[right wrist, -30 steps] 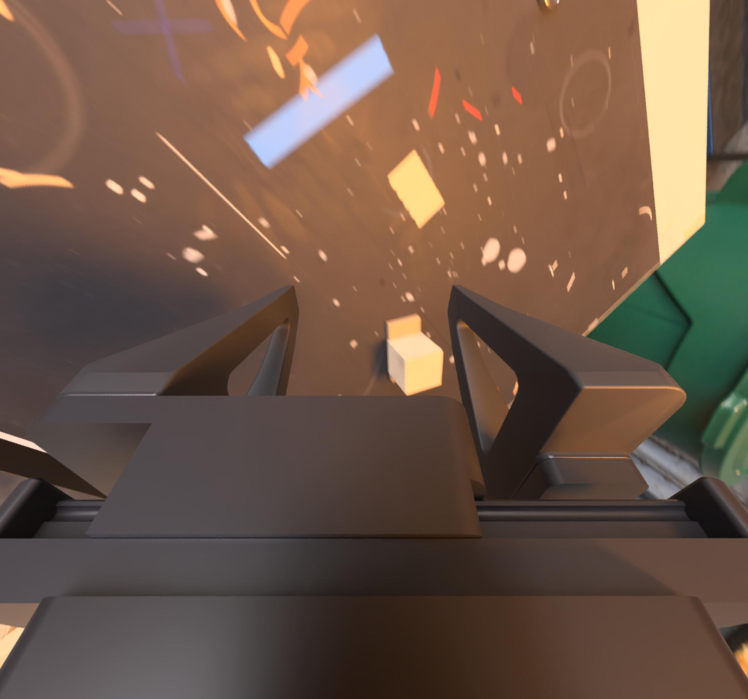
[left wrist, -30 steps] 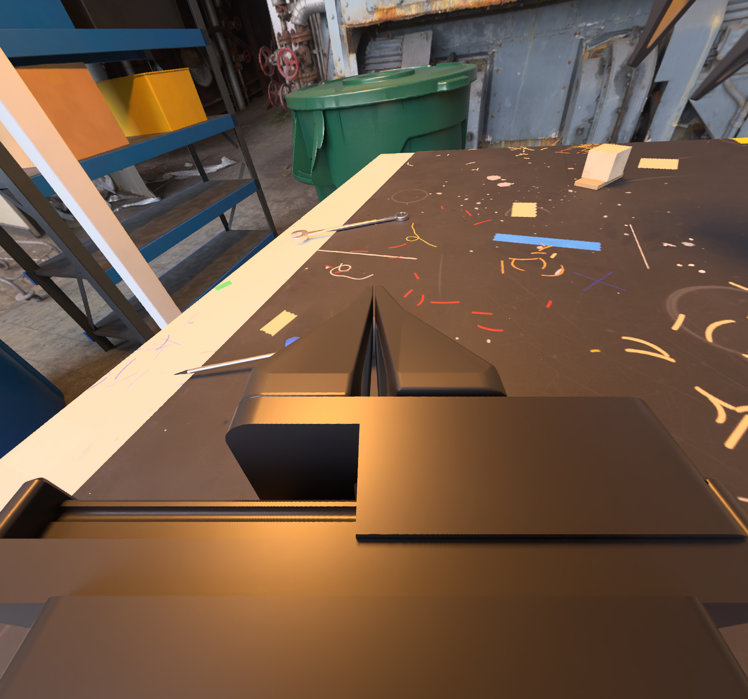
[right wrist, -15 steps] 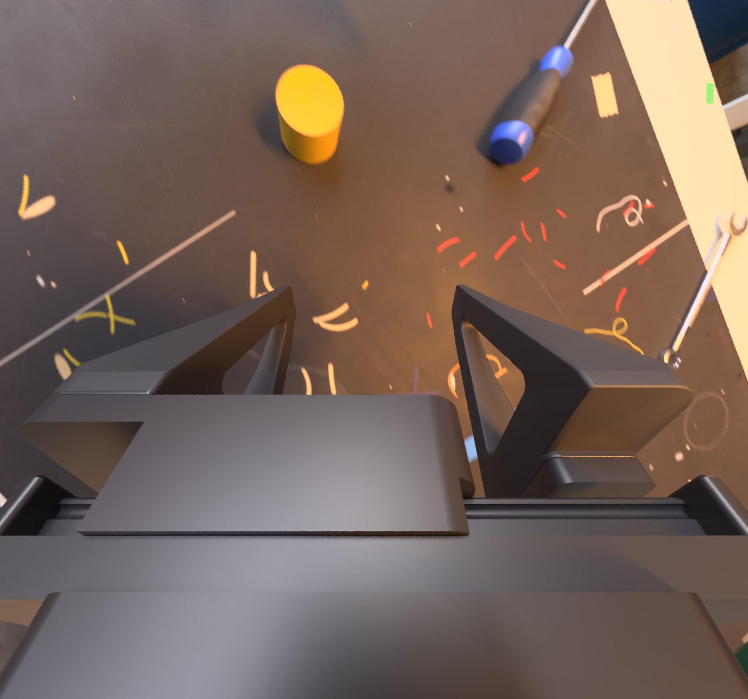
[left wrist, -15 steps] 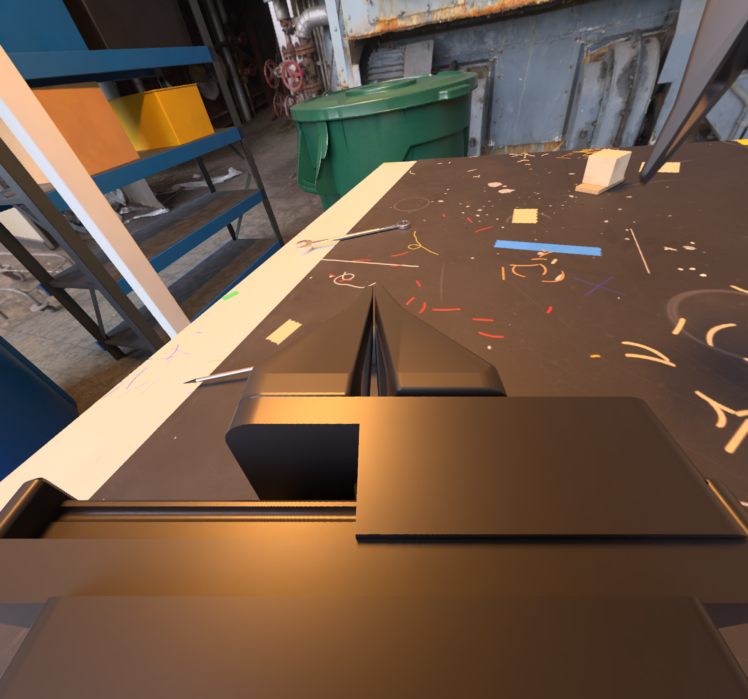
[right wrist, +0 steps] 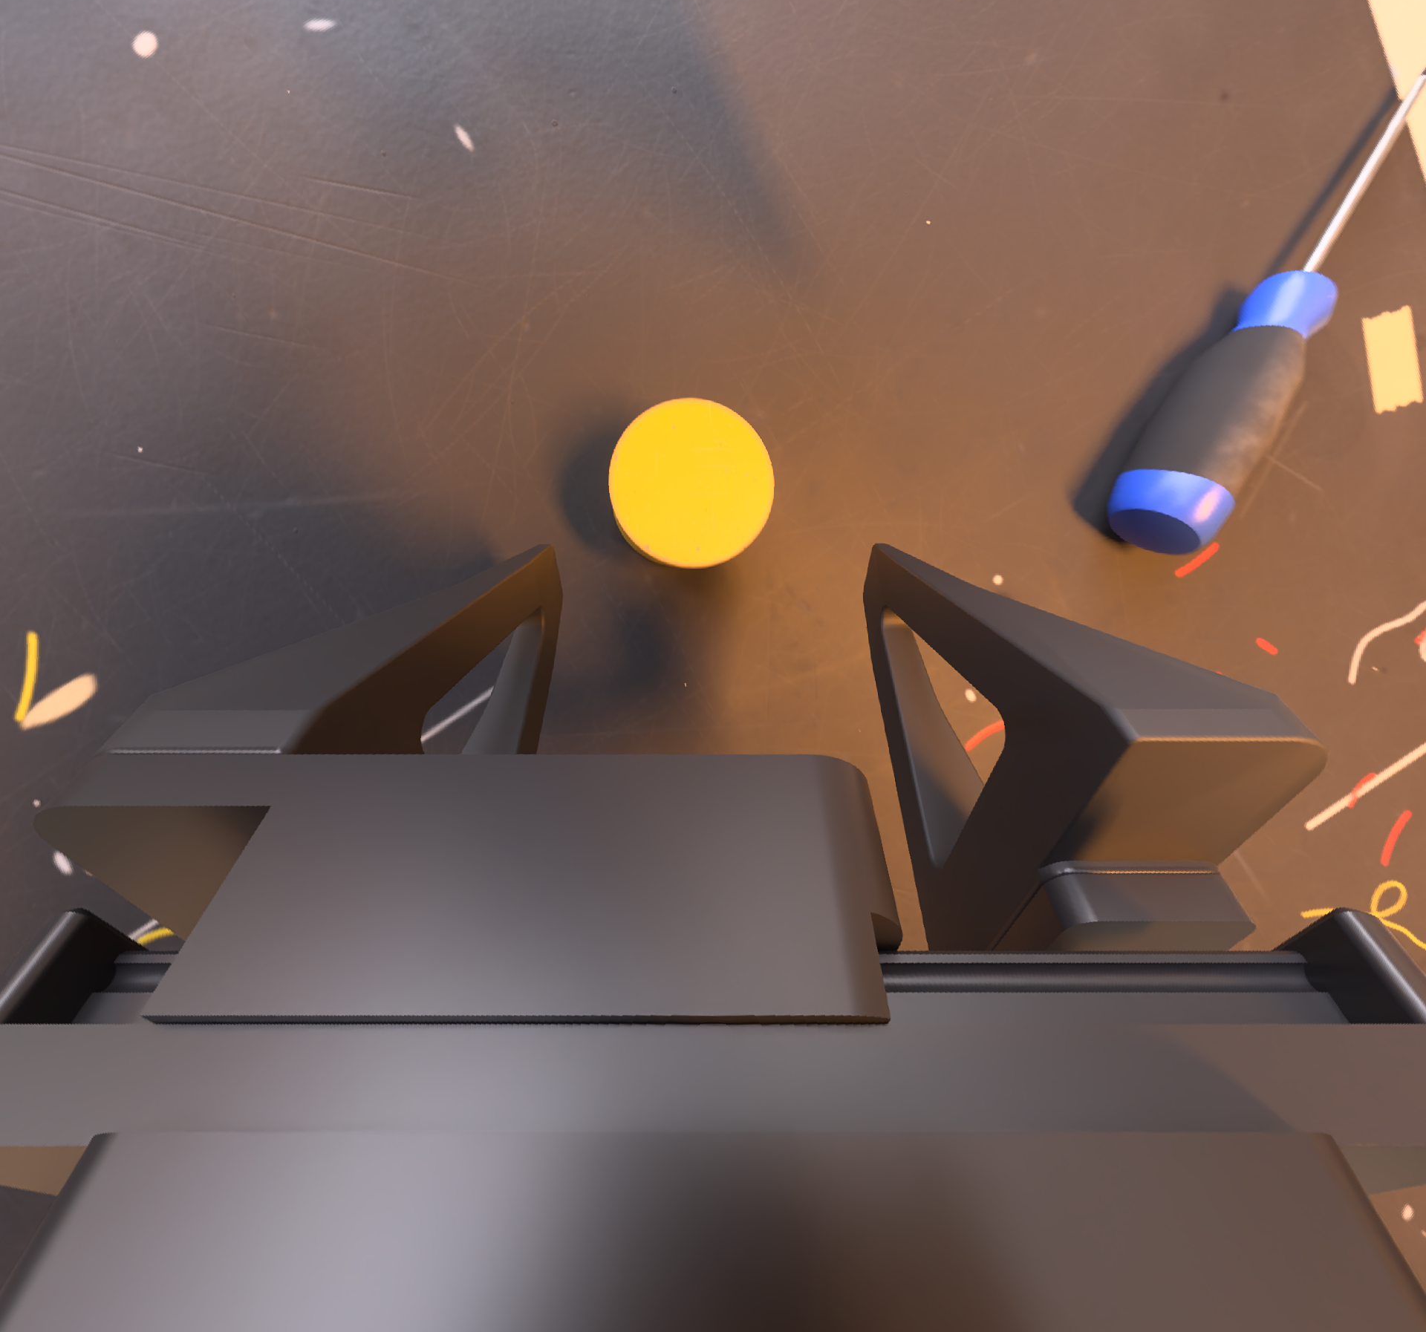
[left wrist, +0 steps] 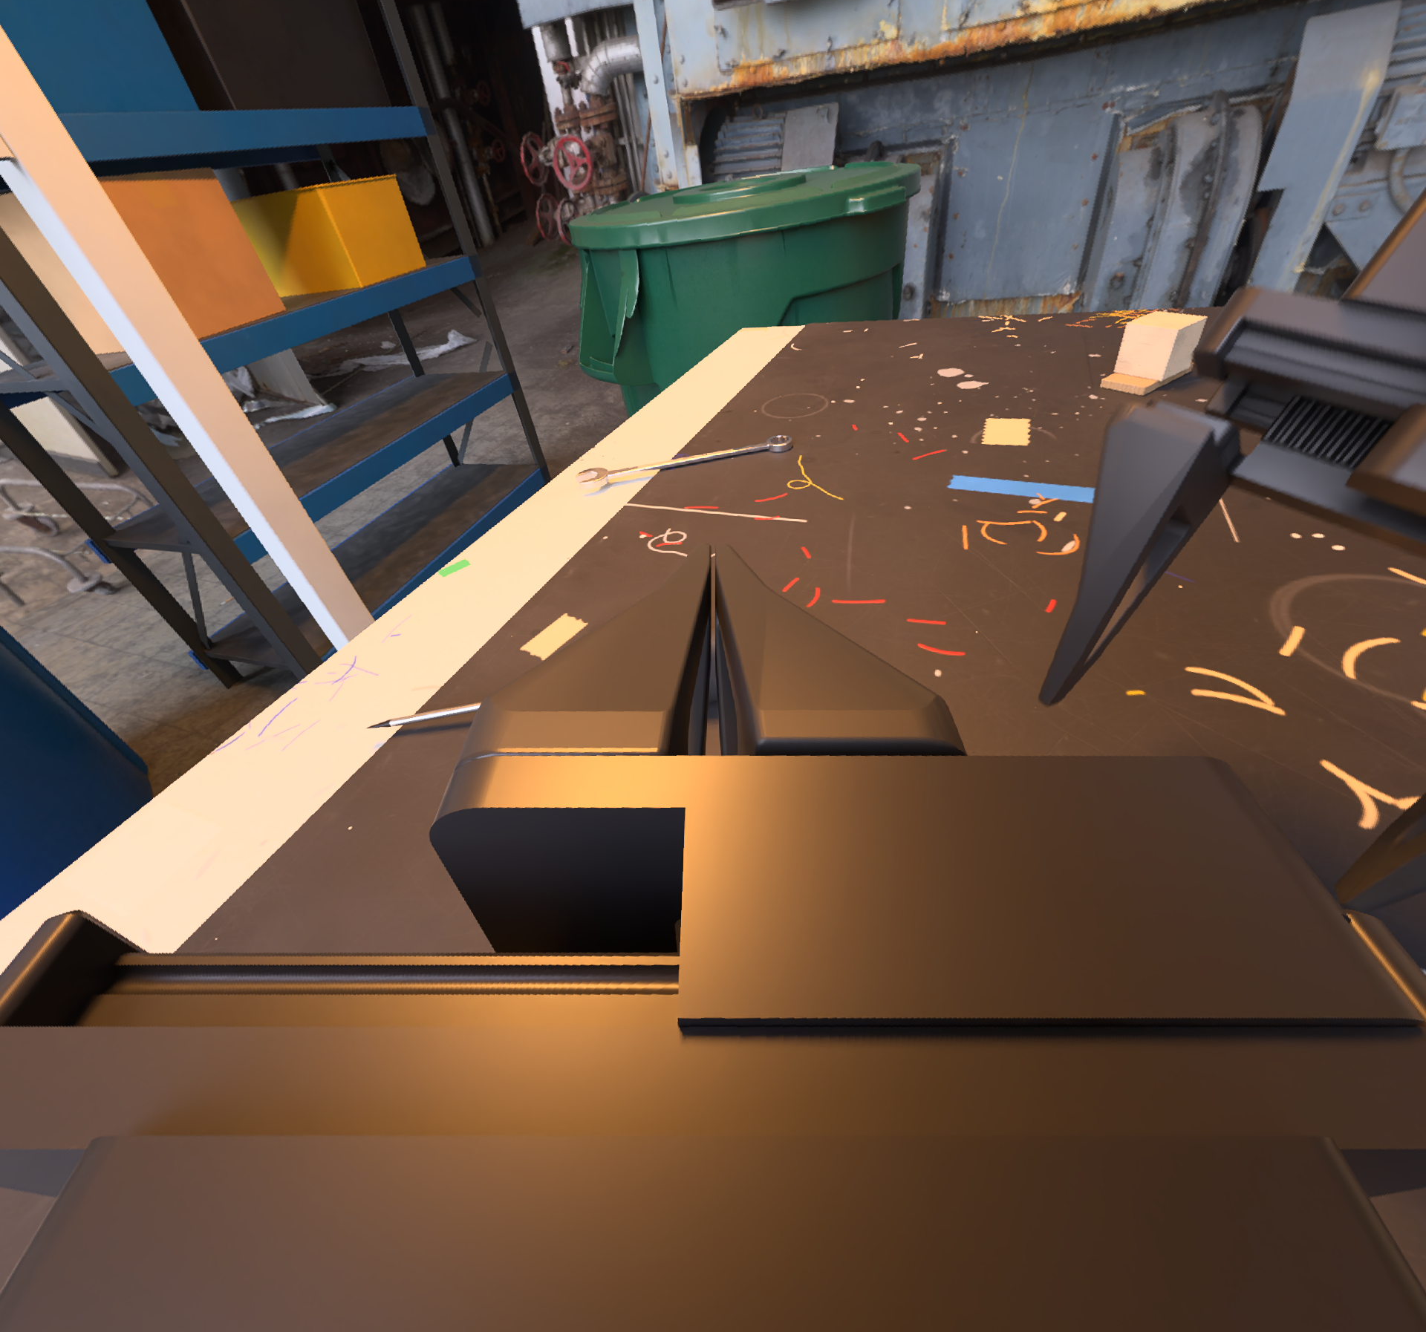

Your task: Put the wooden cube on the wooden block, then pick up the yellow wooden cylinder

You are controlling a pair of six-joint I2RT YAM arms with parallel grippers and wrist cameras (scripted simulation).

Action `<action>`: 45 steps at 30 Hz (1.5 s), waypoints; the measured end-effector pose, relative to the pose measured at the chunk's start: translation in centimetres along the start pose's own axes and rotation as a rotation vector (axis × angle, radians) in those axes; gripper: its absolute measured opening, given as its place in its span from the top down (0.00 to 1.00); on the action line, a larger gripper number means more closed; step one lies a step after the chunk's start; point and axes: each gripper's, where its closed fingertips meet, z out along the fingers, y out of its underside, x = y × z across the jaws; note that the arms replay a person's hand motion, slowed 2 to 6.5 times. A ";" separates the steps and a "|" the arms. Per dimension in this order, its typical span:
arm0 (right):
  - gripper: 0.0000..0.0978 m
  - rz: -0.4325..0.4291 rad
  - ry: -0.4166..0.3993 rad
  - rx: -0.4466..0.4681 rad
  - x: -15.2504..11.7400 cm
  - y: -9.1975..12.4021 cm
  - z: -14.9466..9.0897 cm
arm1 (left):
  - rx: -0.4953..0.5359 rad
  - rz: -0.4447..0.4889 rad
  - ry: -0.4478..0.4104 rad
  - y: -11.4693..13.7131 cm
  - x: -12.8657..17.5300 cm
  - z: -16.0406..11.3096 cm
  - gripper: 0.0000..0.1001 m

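Cube's stacked, cylinder's next!
Your wooden cube (left wrist: 1157,350) sits on the wooden block (left wrist: 1128,385); right gripper (right wrist: 711,562), fingers wide, hovers over the yellow wooden cylinder (right wrist: 691,481).

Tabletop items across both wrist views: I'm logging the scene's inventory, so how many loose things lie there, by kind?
Wooden cube: 1, resting on the block
Flat wooden block: 1
Yellow cylinder: 1, upright
Screwdriver: 1, blue and black handle
Wrench: 1, near the table's pale edge
Total: 5
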 end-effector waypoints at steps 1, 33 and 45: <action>0.32 0.005 -0.007 -0.003 -0.1 -0.1 0.4 | 0.001 0.000 -0.001 0.0 0.0 0.0 0.99; 0.58 -0.004 -0.090 -0.023 -0.4 0.6 2.4 | 0.019 -0.021 -0.011 -0.4 -0.4 -0.3 0.99; 0.58 -0.014 -0.011 0.074 5.1 4.4 -9.1 | 0.026 -0.032 -0.012 -0.5 -0.5 -0.3 0.99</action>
